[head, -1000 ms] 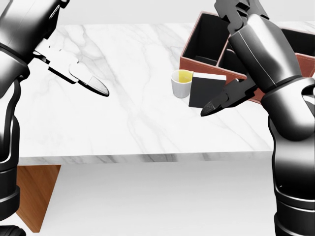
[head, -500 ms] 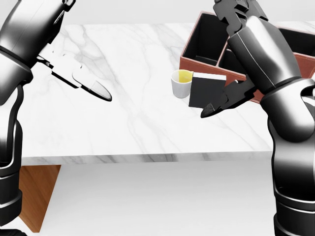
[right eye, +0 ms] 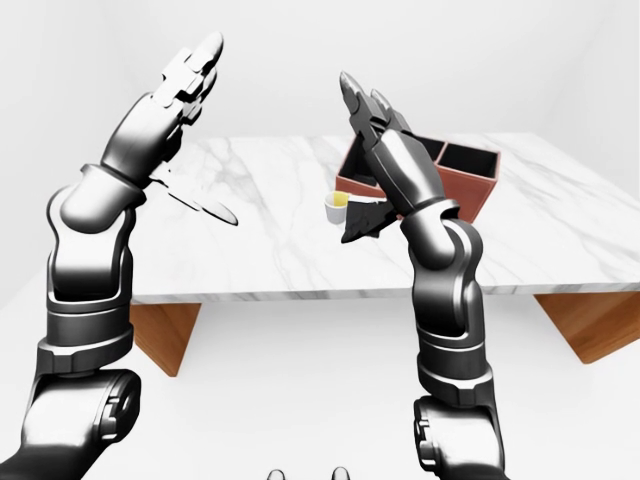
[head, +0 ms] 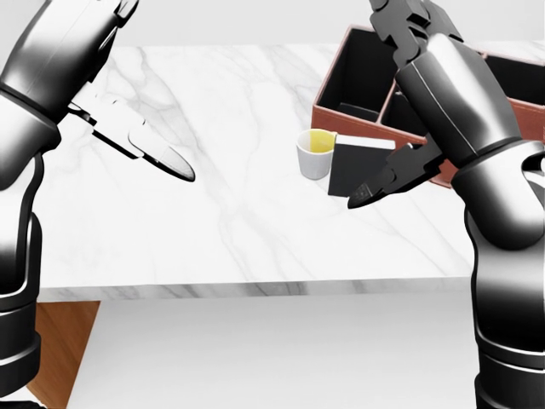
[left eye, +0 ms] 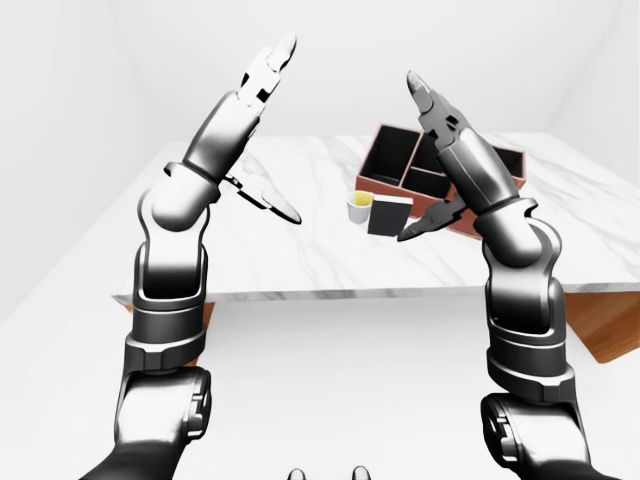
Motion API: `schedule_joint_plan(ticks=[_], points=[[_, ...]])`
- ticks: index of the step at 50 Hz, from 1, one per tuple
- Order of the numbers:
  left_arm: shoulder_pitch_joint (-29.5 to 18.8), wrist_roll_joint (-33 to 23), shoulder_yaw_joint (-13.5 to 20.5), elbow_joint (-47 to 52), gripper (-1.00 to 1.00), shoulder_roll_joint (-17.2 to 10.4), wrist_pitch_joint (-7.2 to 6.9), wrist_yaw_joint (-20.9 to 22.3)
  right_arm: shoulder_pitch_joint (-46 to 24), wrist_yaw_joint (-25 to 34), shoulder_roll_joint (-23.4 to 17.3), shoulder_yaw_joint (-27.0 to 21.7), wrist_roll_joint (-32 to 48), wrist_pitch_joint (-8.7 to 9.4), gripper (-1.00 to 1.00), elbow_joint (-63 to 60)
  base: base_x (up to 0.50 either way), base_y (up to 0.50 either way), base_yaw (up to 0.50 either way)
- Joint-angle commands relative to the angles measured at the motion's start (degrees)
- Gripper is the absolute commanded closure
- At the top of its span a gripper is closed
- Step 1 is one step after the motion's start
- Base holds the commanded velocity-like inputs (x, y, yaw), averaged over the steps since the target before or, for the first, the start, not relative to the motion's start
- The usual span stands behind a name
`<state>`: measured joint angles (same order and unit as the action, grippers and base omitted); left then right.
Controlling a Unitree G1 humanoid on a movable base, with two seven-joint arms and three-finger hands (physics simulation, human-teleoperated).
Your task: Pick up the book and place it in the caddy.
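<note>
Fingers [left eye: 268, 68] spread, both hands raised — book [head: 356, 166] unlabelled.

White marble-top table [left eye: 300, 255] with grey veining spans the middle of the left-eye view, on brown wooden supports [right eye: 165, 335] showing below its edge at lower left and lower right. Plain white walls [left eye: 80, 100] and floor [left eye: 340, 400], even flat light.

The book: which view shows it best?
The head view: the book stands largest there, beside the cup, one corner behind the right hand. The left-eye view shows it small; in the right-eye view the right hand hides part of it.
</note>
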<state>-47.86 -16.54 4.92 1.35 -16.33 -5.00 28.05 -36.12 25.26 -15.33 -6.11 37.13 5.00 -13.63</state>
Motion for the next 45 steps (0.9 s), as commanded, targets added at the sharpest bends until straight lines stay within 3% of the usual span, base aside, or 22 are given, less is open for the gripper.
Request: schedule_joint_plan(ticks=[1, 45], points=[[0.25, -0.4, -0.14, 0.13, -1.0, 0.21, 0.0, 0.25, 0.41, 0.11, -0.06, -0.08, -0.41, 0.0, -1.0, -0.26, 0.26, -0.01, 0.0], [0.5, -0.36, 0.01, 0.54, -1.0, 0.33, 0.0, 0.22, 0.82, -0.09, 0.01, -0.05, 0.34, 0.0, -1.0, -0.55, 0.26, -0.01, 0.0]])
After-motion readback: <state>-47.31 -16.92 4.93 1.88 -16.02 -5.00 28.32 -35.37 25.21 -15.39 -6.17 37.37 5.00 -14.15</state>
